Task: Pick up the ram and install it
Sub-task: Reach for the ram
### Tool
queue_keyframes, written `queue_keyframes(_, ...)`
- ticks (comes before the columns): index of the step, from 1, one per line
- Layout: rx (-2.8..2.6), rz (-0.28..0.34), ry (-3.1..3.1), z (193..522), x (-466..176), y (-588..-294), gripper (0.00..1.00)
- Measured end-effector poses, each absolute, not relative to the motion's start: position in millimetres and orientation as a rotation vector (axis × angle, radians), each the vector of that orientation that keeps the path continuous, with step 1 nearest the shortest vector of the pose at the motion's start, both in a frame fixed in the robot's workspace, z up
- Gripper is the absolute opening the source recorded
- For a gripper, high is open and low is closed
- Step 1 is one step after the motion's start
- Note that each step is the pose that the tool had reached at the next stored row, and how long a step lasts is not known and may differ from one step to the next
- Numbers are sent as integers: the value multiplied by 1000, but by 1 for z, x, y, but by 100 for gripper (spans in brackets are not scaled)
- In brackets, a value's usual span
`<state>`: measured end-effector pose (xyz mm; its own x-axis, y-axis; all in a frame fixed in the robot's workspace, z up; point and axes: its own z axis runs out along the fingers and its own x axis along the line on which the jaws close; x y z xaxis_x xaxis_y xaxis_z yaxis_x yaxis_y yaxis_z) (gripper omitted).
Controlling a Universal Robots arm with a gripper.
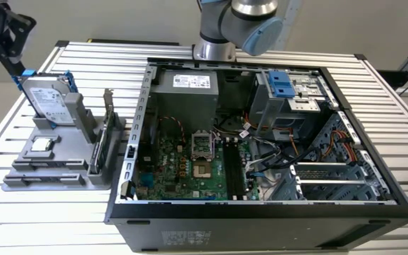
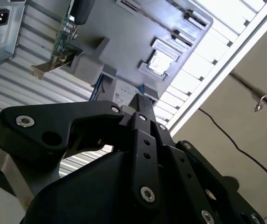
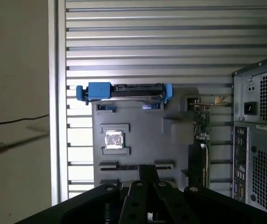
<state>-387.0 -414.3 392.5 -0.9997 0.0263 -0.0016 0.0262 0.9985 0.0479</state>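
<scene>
Ram can't be picked out w/ certainty. In the first wrist view a thin dark strip (image 3: 136, 166) lies in the long slot of the grey holder (image 3: 147, 126), between two pale tabs. It could be a board's edge or just shadow, can't tell. The memory slots (image 1: 232, 170) are inside the PC case (image 1: 261, 226), just beside the holder on the exterior view's right. They read as dark bars, and whether a stick sits in them is too fine to judge.

Both wrist views look down on the holder: hard drive (image 3: 122, 92) w/ blue rails at one end, square chip (image 3: 114, 140) mid-holder, expansion card (image 3: 201, 123) along the holder's case-side edge. The exterior view gives the case's open interior and the slatted counter (image 1: 374, 101) under holder and case.

Gripper (image 3: 148, 171) hangs well above the holder, touching nothing, fingers pressed together at the tip. In the exterior view it sits above the holder's hard-drive end, partly cut off by the frame edge
</scene>
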Motion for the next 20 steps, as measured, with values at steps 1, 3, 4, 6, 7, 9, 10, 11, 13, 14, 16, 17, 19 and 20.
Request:
queue_keyframes(1,39,75,3138,393,-387,-415,0)
queue_keyframes(3,34,75,3139,393,-387,-417,0)
queue_keyframes(4,30,75,3139,393,-387,-418,0)
queue_keyframes(6,23,75,3139,393,-387,-420,0)
queue_keyframes(7,21,75,3139,393,-387,-421,0)
queue_keyframes(9,14,75,3139,393,-387,-423,0)
queue_keyframes(10,12,75,3139,393,-387,-424,0)
queue_keyframes(11,9,75,3139,393,-387,-426,0)
queue_keyframes(13,4,75,3139,393,-388,-428,0)
queue_keyframes(14,1,75,3139,393,-388,-429,0)
queue_keyframes(16,-3,75,3139,393,-388,-432,0)
queue_keyframes(17,-5,75,3139,393,-388,-433,0)
queue_keyframes(19,-10,75,3139,393,-388,-435,0)
queue_keyframes(20,-12,75,3139,393,-388,-437,0)
